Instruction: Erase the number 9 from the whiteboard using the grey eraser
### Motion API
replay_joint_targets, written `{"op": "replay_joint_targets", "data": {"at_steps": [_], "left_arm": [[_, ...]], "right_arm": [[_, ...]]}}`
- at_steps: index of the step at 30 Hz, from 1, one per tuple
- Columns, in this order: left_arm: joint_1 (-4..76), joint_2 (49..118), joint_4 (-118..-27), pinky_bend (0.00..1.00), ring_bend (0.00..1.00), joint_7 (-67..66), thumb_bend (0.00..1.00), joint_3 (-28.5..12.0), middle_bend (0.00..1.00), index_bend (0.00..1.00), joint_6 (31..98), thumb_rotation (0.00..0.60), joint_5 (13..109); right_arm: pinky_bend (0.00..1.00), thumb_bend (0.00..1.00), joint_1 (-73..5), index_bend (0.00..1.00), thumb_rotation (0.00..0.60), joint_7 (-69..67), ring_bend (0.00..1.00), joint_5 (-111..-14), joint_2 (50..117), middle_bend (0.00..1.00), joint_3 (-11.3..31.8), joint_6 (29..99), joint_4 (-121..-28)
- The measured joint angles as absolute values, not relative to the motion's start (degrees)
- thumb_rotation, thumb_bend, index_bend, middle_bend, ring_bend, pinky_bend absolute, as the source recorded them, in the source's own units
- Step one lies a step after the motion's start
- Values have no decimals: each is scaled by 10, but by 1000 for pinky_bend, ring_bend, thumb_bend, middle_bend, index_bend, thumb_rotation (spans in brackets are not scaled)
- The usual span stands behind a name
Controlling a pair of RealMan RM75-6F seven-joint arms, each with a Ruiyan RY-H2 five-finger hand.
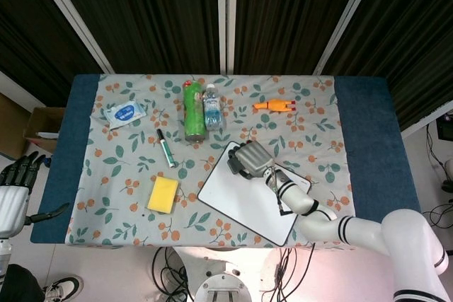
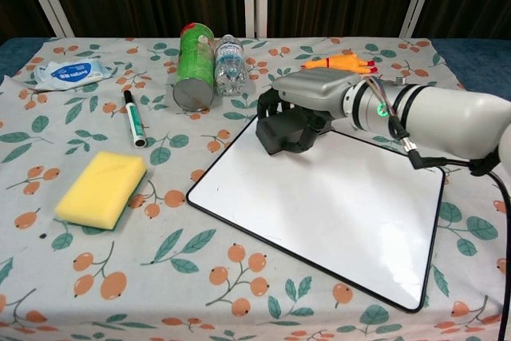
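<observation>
The whiteboard [image 2: 335, 213] [image 1: 244, 196] lies tilted on the flowered cloth, and its surface shows no writing. My right hand [image 2: 307, 101] [image 1: 249, 156] grips the grey eraser [image 2: 286, 131] [image 1: 237, 166] and presses it on the board's far left corner. My left hand [image 1: 15, 187] hangs off the table's left side with its fingers apart, holding nothing; the chest view does not show it.
A yellow sponge [image 2: 101, 188] lies left of the board. A marker [image 2: 133, 118], a green can [image 2: 193, 69], a water bottle [image 2: 230, 64], a wipes pack [image 2: 70, 73] and an orange toy chicken [image 2: 343, 63] sit along the far side.
</observation>
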State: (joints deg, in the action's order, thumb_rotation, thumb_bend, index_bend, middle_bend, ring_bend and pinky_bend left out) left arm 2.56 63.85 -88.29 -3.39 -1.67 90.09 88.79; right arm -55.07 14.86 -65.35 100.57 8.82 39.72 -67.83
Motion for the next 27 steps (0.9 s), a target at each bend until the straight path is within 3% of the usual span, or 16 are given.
{"op": "replay_joint_targets", "data": {"at_steps": [6, 11, 27], "left_arm": [[24, 640, -877, 170, 64, -27, 29, -16, 45, 39, 901, 280, 886], [23, 641, -875, 170, 64, -23, 30, -13, 45, 39, 901, 281, 890], [30, 647, -882, 170, 64, -36, 29, -13, 45, 39, 892, 281, 897]], "right_arm": [[667, 433, -561, 754, 600, 121, 551, -683, 1049, 650, 101, 420, -649], [668, 435, -559, 754, 600, 109, 551, -708, 1048, 651, 87, 420, -654], [679, 435, -516, 754, 600, 144, 565, -700, 879, 660, 20, 397, -853]]}}
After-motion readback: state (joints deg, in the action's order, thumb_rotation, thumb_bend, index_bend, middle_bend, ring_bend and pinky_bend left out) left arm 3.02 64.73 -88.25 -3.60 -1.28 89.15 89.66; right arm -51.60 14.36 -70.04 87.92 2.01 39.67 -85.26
